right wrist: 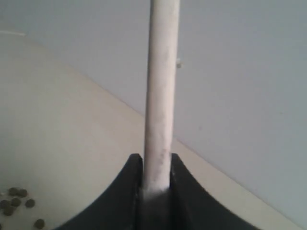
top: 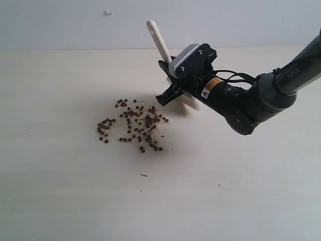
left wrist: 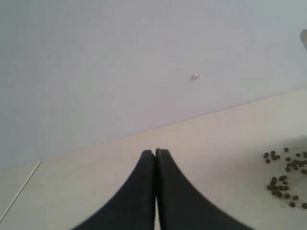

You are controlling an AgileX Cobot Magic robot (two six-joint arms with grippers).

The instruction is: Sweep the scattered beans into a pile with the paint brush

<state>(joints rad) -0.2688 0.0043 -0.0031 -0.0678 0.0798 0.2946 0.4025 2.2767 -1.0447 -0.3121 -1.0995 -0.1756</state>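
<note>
The beans [top: 133,125] lie as a loose patch of reddish-brown grains with pale crumbs on the light table [top: 60,191]. Just right of the patch my right gripper [top: 168,80] is shut on the paint brush [top: 159,39]. Its pale handle slants up and away, and its cream bristles [top: 191,103] reach the table behind the fingers. In the right wrist view the handle [right wrist: 160,96] rises from between the fingers of the gripper [right wrist: 156,160], with a few beans [right wrist: 17,201] at the edge. The left gripper [left wrist: 156,152] is shut on nothing, well away from the beans [left wrist: 285,179].
A few dark specks lie on the table in front of the patch. A small white blob [top: 108,12] sticks to the grey wall behind, also visible as the blob [left wrist: 194,76] in the left wrist view. The left arm is outside the exterior view.
</note>
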